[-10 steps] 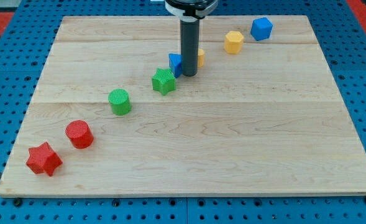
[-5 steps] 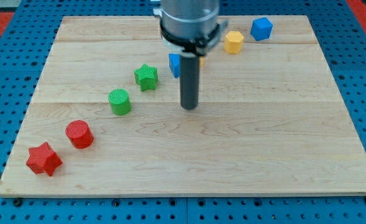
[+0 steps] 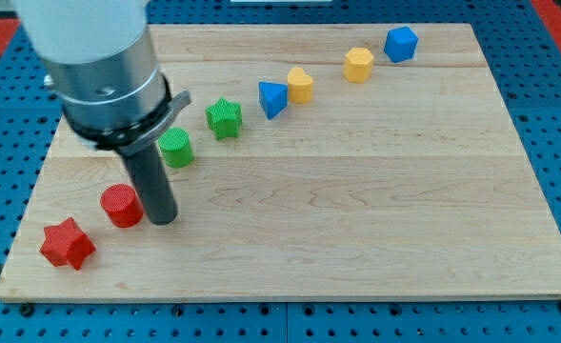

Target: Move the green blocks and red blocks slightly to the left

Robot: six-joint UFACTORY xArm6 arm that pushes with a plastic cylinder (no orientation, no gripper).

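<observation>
In the camera view, my tip [image 3: 162, 221] rests on the wooden surface [image 3: 356, 219] just beside the red cylinder [image 3: 121, 205], on that block's right; whether they touch I cannot tell. There are no fingers on this arm, only the rod, so nothing is grasped.

The red star [image 3: 67, 243] lies near the surface's bottom-left corner, close to the left edge and the bottom edge, with little room on its left. The red cylinder sits up and to the right of it. The green cylinder [image 3: 176, 148] is partly hidden behind the arm, and the green star [image 3: 224, 118] stands further up and right; the latter has some open wood towards the view's left.

The blue triangular block [image 3: 271, 98], yellow heart [image 3: 300, 85], yellow hexagon [image 3: 358, 64] and blue cube [image 3: 401, 43] run on towards the top-right corner.
</observation>
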